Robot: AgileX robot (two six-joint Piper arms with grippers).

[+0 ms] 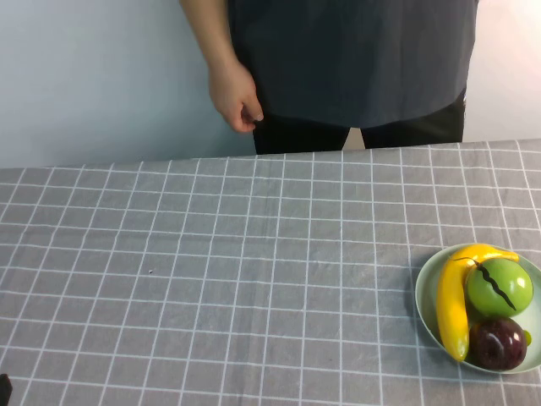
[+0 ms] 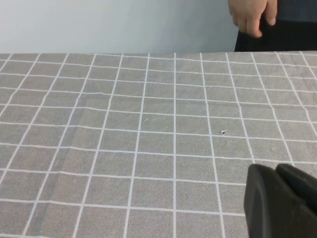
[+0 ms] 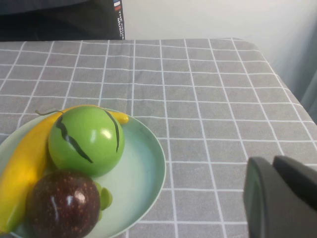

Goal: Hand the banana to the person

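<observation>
Banana [image 1: 452,306] on plate [image 1: 425,310], touching apple [image 1: 500,288], far from person [image 1: 355,59]. Right gripper [image 3: 280,198] beside plate, left gripper [image 2: 277,198] low over cloth; both claws closed and empty. Better to grasp mid-length, away from apple.

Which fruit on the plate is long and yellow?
The banana, curving along the pale green plate beside the round green apple and dark purple fruit. Neither tool touches it.
</observation>
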